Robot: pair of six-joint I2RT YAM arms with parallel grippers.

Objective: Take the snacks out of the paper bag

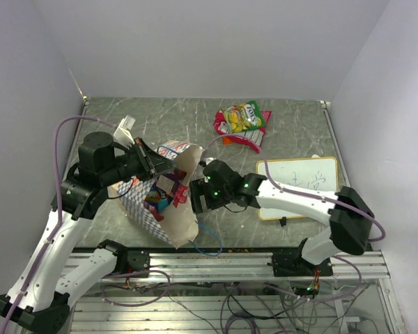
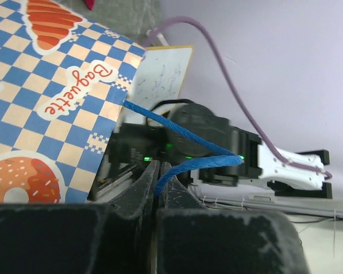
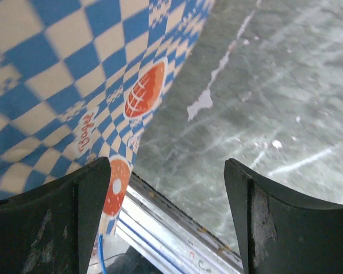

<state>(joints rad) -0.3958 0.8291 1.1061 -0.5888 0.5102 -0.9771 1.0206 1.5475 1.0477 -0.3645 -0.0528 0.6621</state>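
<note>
We're mid-extraction: left claw (image 2: pixel 159 174) pinches thin blue string handle (image 2: pixel 183 134), holding tall cream blue-checkered paper bag (image 1: pixel 173 217) open at 8 o'clock on grey marbled table (image 1: pixel 296 132); right claw (image 3: pixel 167 165) is spread at bag's 3 o'clock. Next move probably: reach in for crinkly foil snack packets (image 1: pixel 160 198).

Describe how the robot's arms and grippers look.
The left arm and right arm have white links, black joints and a trailing mauve cable. Green lights glow on the right wrist. The left gripper and right gripper have black, scuffed fingers.

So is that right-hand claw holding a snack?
No, the right gripper stands wide open beside the paper bag, with nothing between its fingers.
</note>
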